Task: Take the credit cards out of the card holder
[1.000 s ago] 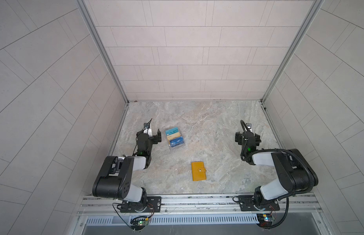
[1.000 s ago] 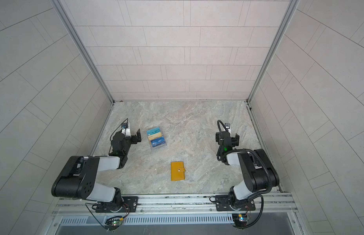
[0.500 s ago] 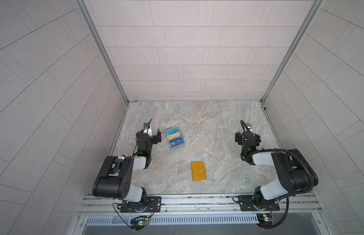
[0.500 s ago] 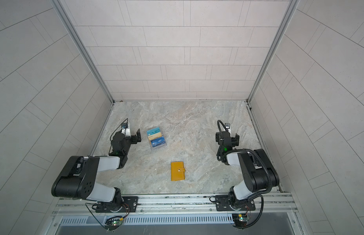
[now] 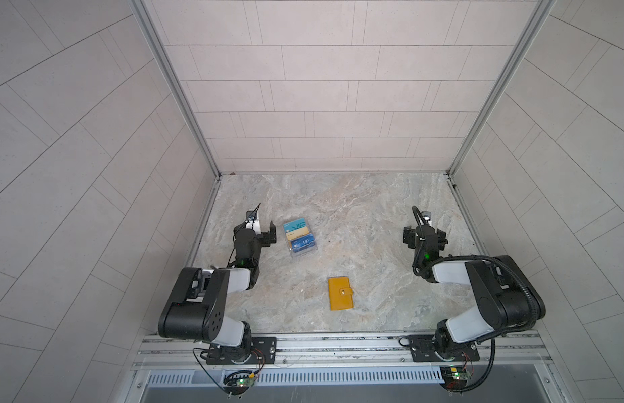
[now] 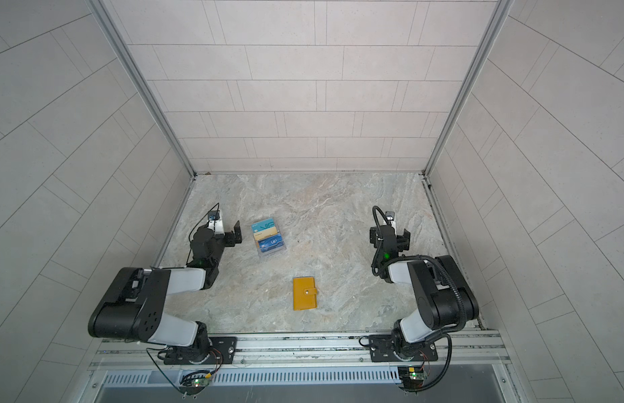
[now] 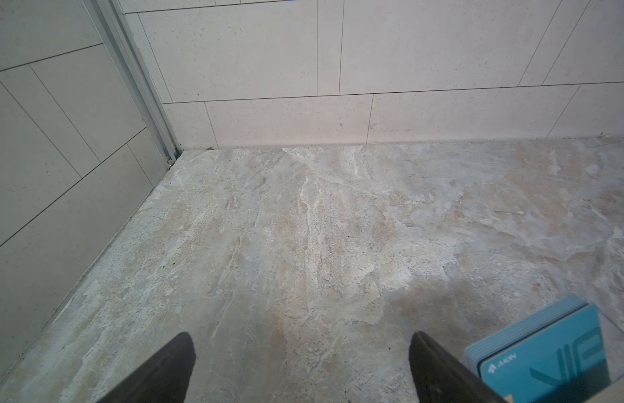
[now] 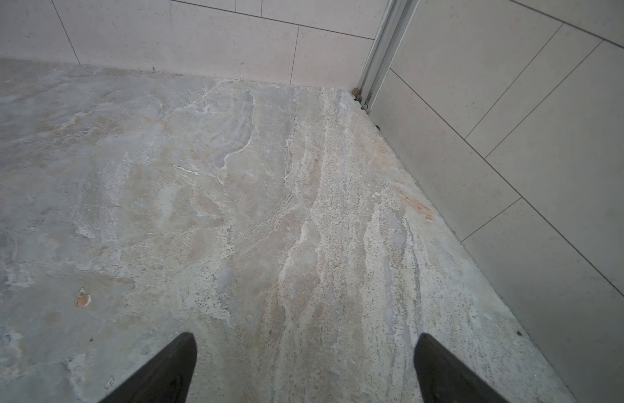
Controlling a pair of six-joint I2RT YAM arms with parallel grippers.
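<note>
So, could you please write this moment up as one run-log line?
left gripper: open, empty | right gripper: open, empty | card holder: closed, untouched | clear stand: holds cards

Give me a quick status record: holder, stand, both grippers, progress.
card holder: closed, tab snapped over, flat on the table, front centre
credit cards: hidden, holder shut
clear stand: next to the left gripper, holds teal, gold and blue display cards
left gripper: open, empty
right gripper: open, empty, over bare table
progress: holder untouched, nothing taken out
</note>
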